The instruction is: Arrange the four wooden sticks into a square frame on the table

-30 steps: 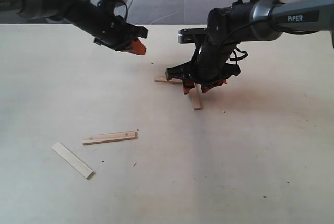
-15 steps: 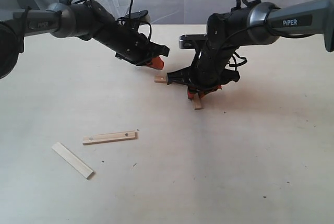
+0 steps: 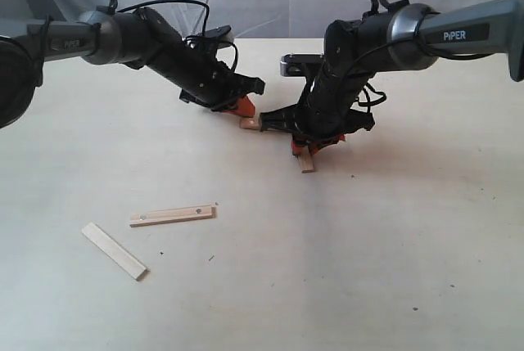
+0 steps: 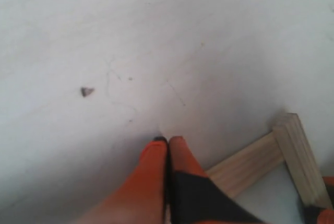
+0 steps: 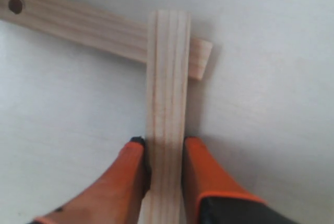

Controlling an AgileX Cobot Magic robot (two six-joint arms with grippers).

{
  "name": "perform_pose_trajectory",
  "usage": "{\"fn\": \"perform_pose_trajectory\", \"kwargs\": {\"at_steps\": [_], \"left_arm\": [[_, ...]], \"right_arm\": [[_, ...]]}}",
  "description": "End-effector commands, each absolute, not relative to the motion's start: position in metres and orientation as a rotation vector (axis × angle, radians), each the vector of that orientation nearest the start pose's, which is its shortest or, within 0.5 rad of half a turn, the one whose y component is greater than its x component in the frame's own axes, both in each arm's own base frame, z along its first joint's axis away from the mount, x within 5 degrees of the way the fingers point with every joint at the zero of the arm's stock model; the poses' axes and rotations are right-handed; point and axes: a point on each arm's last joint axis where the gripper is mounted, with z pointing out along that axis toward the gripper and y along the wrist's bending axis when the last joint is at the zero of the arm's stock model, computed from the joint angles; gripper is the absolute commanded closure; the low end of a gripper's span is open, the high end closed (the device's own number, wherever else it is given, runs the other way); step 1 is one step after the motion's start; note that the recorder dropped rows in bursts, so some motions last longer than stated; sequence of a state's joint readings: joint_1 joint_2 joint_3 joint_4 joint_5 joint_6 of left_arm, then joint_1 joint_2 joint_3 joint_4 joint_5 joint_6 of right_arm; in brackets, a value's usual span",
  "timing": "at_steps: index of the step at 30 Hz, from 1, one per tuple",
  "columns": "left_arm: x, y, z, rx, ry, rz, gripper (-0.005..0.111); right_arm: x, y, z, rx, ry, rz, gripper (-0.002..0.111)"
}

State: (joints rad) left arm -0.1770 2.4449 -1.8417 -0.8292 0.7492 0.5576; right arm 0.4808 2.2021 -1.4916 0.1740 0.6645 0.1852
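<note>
Currently your right gripper point(image 5: 164, 144) pinches the gripped stick point(image 5: 168, 78) by its edges. That strip lies across the end of the holed stick point(image 5: 78, 23), making one corner on the table point(image 3: 368, 245). Your left gripper point(image 4: 168, 141) has its jaws pressed together on nothing, tips just beside that pair. The drilled stick point(image 3: 173, 215) and the plain stick point(image 3: 114, 250) lie well apart from the corner, near each other.

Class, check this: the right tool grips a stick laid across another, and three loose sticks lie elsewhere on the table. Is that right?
No: two loose sticks, not three, lie elsewhere on the table, as the exterior view shows. The right tool does grip an upper stick laid across a lower stick.
</note>
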Motion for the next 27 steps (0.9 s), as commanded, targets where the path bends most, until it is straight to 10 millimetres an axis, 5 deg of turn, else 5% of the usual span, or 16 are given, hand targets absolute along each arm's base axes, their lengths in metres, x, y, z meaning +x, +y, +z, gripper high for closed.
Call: {"fn": "perform_pose_trajectory", "kwargs": {"at_steps": [1, 21, 27], "left_arm": [[0.488, -0.1362, 0.096, 0.288, 2.652, -0.809, 0.107], [0.484, -0.1377, 0.0958, 0.251, 2.698, -0.86, 0.107], [0.4868, -0.1289, 0.1042, 0.22, 2.682, -0.857, 0.107]], "right_arm": [[0.3842, 0.2118, 0.108, -0.239, 2.913, 0.312, 0.107], [0.3848, 0.2122, 0.1082, -0.213, 2.909, 0.319, 0.106], [0.3853, 0.2127, 0.1107, -0.206, 2.902, 0.327, 0.065]]}}
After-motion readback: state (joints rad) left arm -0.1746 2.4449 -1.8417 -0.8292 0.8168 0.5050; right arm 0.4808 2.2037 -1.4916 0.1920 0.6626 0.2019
